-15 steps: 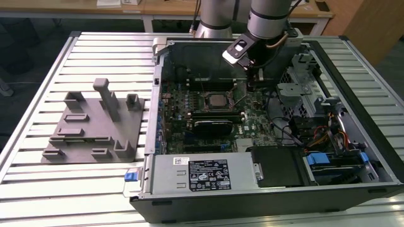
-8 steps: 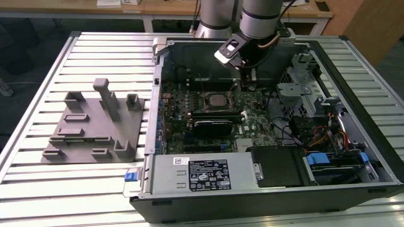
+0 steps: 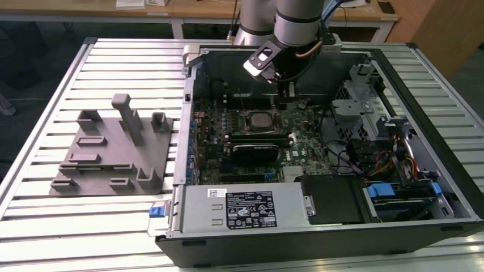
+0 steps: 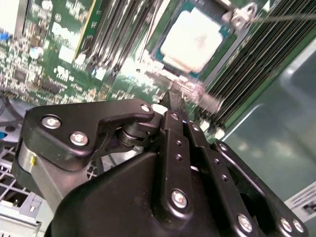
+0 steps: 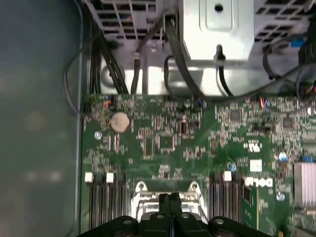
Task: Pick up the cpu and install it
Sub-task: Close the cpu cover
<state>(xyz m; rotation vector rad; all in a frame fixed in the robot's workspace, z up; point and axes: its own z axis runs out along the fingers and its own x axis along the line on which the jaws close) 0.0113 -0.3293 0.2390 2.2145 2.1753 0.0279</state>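
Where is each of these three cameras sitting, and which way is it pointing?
Exterior view: off the arm, looking down into the open computer case; the arm shows.
Second wrist view: on the arm, looking past the end effector at the cpu.
First wrist view: on the arm, facing the motherboard; end effector tips show.
Shared: the end effector, in both wrist views.
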